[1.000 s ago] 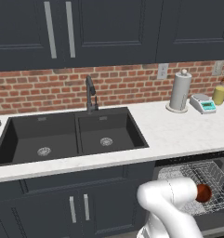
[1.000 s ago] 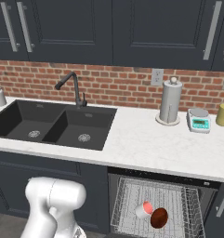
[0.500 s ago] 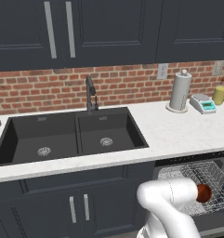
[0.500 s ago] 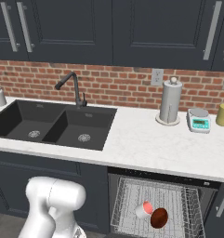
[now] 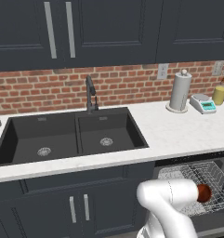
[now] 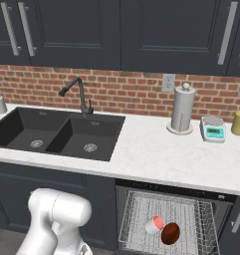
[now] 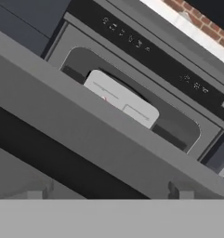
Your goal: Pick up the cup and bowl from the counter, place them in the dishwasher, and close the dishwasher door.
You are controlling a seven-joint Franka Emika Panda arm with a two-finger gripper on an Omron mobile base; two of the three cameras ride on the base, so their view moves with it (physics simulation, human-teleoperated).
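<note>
The dishwasher stands open under the counter, its wire rack pulled out. On that rack the small white cup with a pinkish-red inside lies on its side, and the dark red-brown bowl leans right beside it. From the left base view the bowl peeks out behind my white arm, on the rack. My gripper is open with nothing between its fingertips. It faces the inside of the open dishwasher, below the dark control strip.
A black double sink with a dark faucet fills the counter's left. A paper towel roll, a small scale and a yellow jar stand at the back right. Dark cabinet doors flank the dishwasher.
</note>
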